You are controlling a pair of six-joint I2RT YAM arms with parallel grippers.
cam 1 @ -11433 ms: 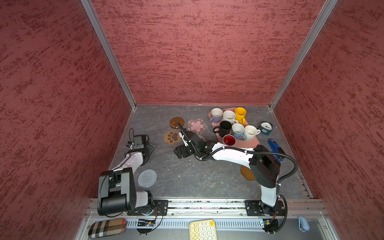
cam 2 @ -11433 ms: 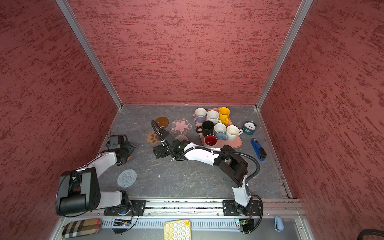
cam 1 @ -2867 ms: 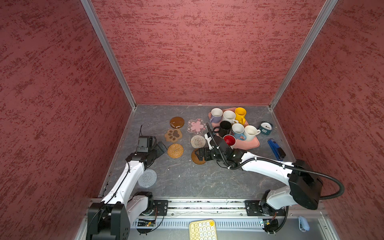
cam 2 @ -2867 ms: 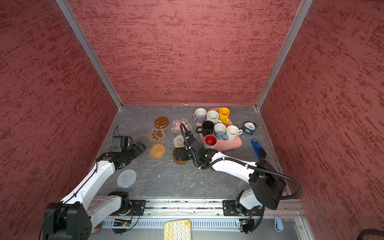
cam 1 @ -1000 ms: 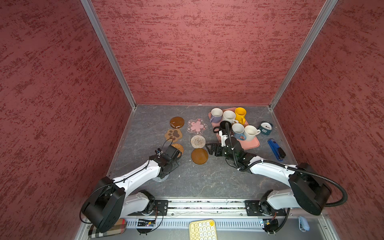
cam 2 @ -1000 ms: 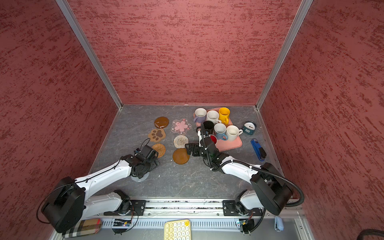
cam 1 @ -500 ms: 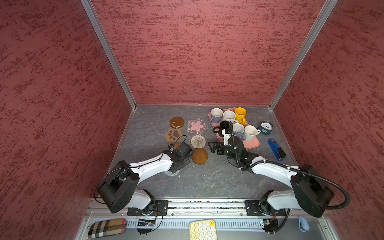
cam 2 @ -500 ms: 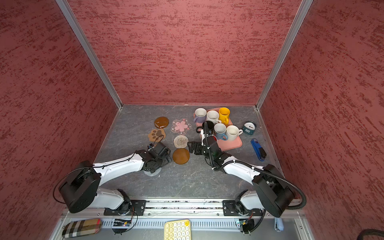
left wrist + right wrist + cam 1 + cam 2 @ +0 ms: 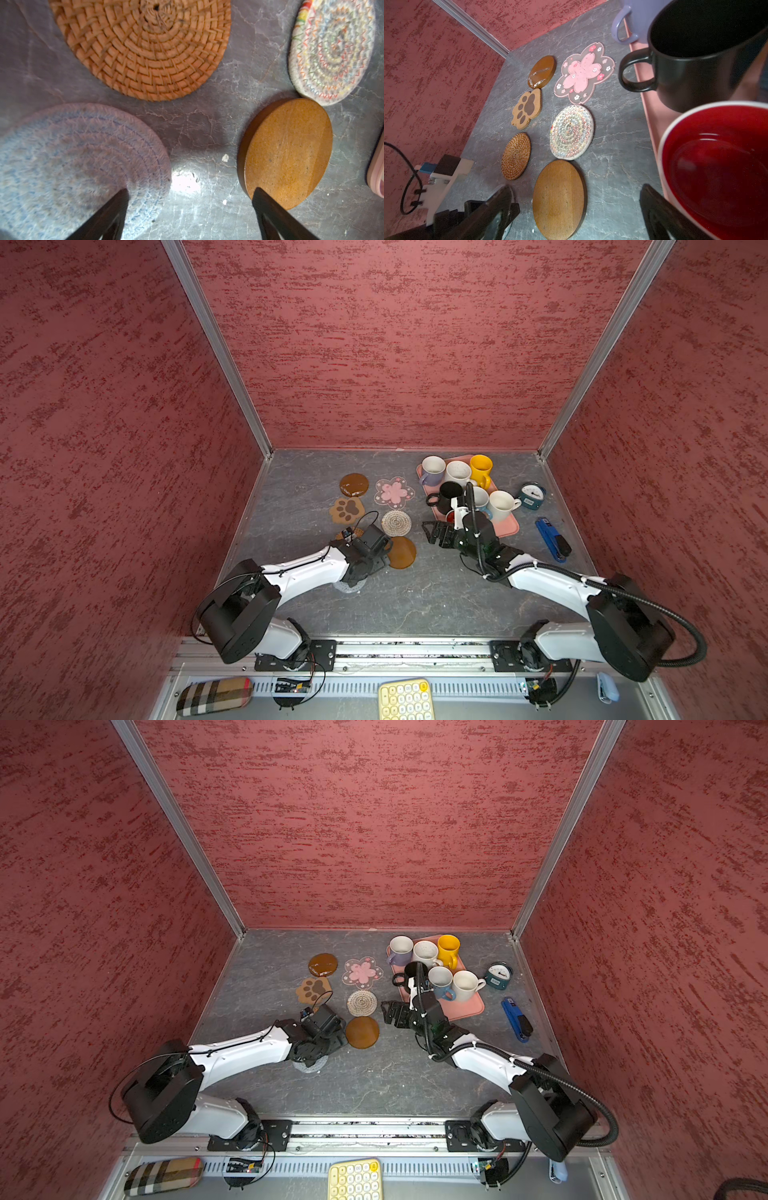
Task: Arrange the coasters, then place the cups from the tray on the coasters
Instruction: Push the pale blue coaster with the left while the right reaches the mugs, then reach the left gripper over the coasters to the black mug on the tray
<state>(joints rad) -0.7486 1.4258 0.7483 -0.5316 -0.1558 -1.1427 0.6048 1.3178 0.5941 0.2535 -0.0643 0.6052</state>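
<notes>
In both top views our left gripper [image 9: 377, 563] [image 9: 332, 1042] hangs low over the table [image 9: 415, 605], spread wide and empty. The brown disc [image 9: 402, 552] lies just to its right, and the grey woven mat [image 9: 351, 585] is just to its left, half under the arm. Our right gripper [image 9: 434, 531] [image 9: 392, 1013] also gapes with nothing in it. The tray [image 9: 505, 526] with the cups [image 9: 500, 504] sits just to its right.

In the left wrist view, the left gripper [image 9: 190, 190] has bare table between its jaws. We see the grey woven mat [image 9: 72, 162] at one fingertip, the brown disc [image 9: 288, 151] at the other, and the rattan mat [image 9: 145, 45] ahead.

In the right wrist view, the right gripper [image 9: 576, 187] stands open with the brown disc [image 9: 559, 199] ahead of it. The red-lined mug [image 9: 716, 166] sits close beside one finger on the tray [image 9: 648, 116], with the black mug [image 9: 695, 62] beyond it. The rattan mat [image 9: 516, 155], paw mat [image 9: 527, 108] and flower mat [image 9: 583, 72] lie further ahead.
</notes>
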